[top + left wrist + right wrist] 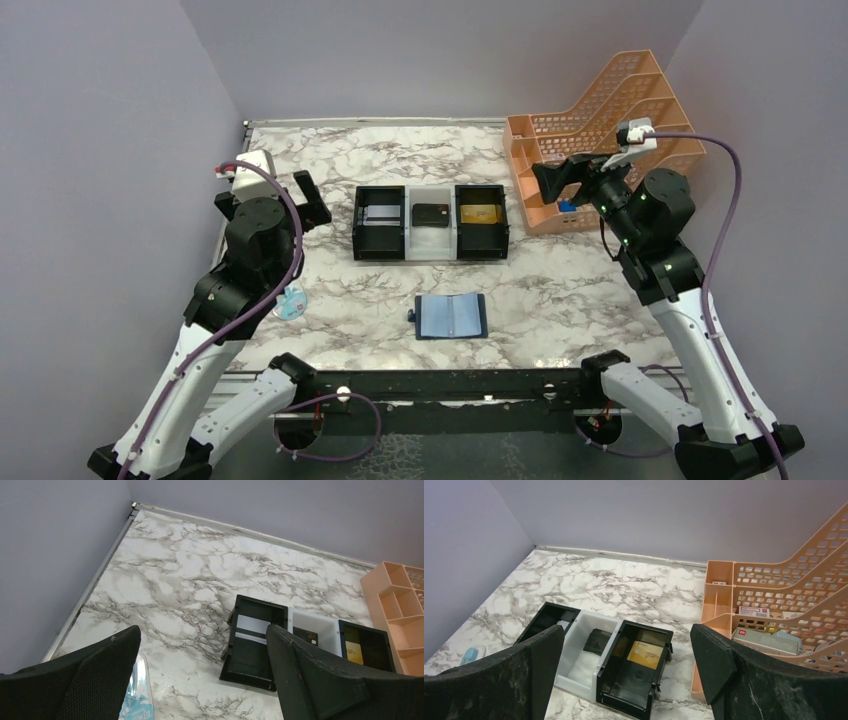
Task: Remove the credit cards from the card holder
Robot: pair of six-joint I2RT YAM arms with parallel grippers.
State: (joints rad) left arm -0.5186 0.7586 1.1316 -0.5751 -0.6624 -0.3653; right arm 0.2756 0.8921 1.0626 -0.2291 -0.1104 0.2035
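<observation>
**Left gripper** (202,635): The fingers (95,677) are spread wide and hold nothing. The gripper hangs above the table (165,580), clear of every object.
- In the left wrist view, the first black tray (247,660) lies ahead of the fingertips, partly hidden behind the finger at the right of that view.
- The silver-grey card (252,627) rests flat inside this tray.
- A blue-and-white packet (139,690) lies on the table just beside the inner face of the other finger.

**Right gripper** (626,632): The fingers are wide apart and hold nothing.
- In the right wrist view, two trays lie ahead in the gap between the fingers.
- The white tray (574,672) holds the black card (599,641).
- The second black tray (624,702) holds the gold card (645,654), which lies flat on its floor.
- The peach file rack (774,580) stands beyond the finger at the right of that view, just beside the second black tray.

**Trays**: The three trays stand side by side in one row, touching, with the white tray in the middle.

**Card holder** (451,317): It lies open and flat on the table, with the pale pockets facing up and a small tab at its left edge.
- It is well apart from both sets of fingers, on the arm-base side of the tray row.
- Neither wrist view shows it.
- Whether any pocket holds a card cannot be told.
</observation>
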